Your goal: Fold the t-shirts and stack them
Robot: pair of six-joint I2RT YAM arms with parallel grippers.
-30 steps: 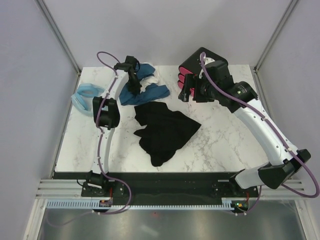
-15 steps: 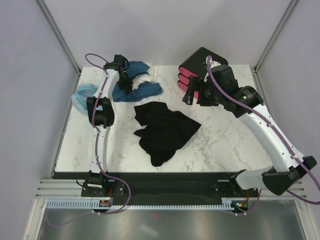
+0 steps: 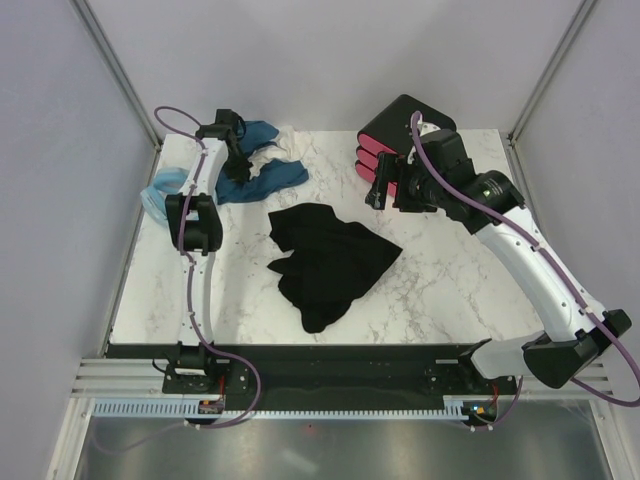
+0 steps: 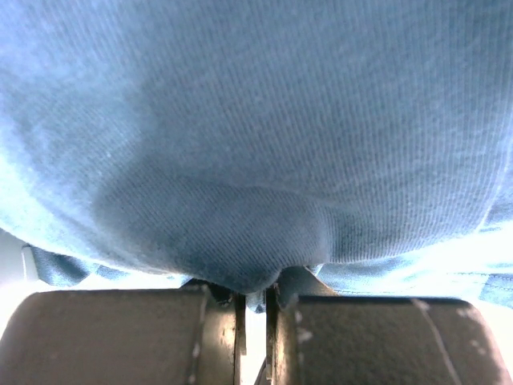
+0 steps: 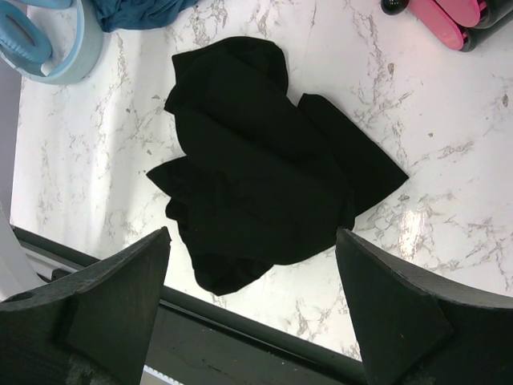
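A teal-blue t-shirt (image 3: 265, 170) lies bunched at the back left of the table, with a bit of white cloth (image 3: 287, 131) behind it. My left gripper (image 3: 236, 158) is shut on a fold of this teal-blue t-shirt (image 4: 256, 160), which fills the left wrist view. A crumpled black t-shirt (image 3: 325, 258) lies in the middle of the table, also in the right wrist view (image 5: 264, 168). My right gripper (image 3: 383, 186) hangs open above the table, right of the black shirt, holding nothing. A stack of folded pink and black shirts (image 3: 390, 135) sits at the back.
A light blue ring-shaped object (image 3: 160, 195) lies at the table's left edge, also in the right wrist view (image 5: 48, 44). The table's dark front edge (image 5: 264, 329) runs below the black shirt.
My left gripper closed on the teal-blue shirt and dragged it left and toward the back corner. The right arm shifted slightly right and stayed open.
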